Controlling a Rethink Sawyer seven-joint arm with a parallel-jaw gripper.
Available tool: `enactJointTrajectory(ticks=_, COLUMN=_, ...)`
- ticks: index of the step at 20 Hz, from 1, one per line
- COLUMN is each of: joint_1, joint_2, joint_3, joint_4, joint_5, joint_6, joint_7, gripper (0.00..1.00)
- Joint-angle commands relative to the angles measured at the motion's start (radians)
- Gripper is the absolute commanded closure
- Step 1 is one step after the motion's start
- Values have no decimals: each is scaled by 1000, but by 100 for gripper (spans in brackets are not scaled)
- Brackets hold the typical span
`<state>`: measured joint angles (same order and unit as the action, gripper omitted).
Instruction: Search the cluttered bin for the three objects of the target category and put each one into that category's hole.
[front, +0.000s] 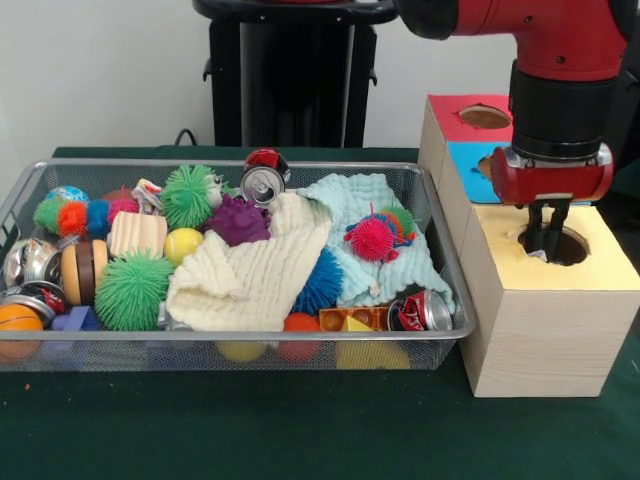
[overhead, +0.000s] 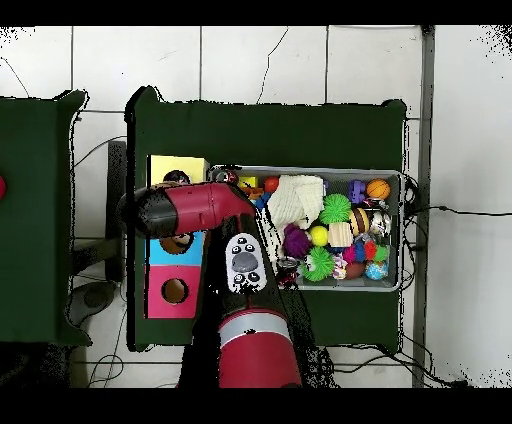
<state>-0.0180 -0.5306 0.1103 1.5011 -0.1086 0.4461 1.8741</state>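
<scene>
The wire mesh bin (front: 250, 163) stands on the green table, full of toys, and also shows in the overhead view (overhead: 400, 230). No spotted white wad shows in it; any there is hidden under the clutter. My gripper (front: 548, 238) hangs straight down at the round hole (front: 572, 246) in the yellow top (front: 520, 272) of the wooden box, with its tips at the hole's left rim. Nothing shows in the gripper. In the overhead view my arm (overhead: 190, 208) covers the gripper and most of the hole beside the yellow top (overhead: 190, 165).
The blue-topped box (front: 462, 160) and the red-topped box (front: 452, 115) stand behind the yellow one. In the bin lie a cream cloth (front: 250, 270), a pale green cloth (front: 385, 215), crushed cans (front: 262, 183) (front: 425, 311) and spiky balls (front: 132, 290).
</scene>
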Motion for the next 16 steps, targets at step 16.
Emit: enactJointTrajectory(ticks=16, joint_1=-43, joint_2=15, joint_3=30, joint_4=51, joint_5=-28, joint_6=25, joint_7=33, gripper=100)
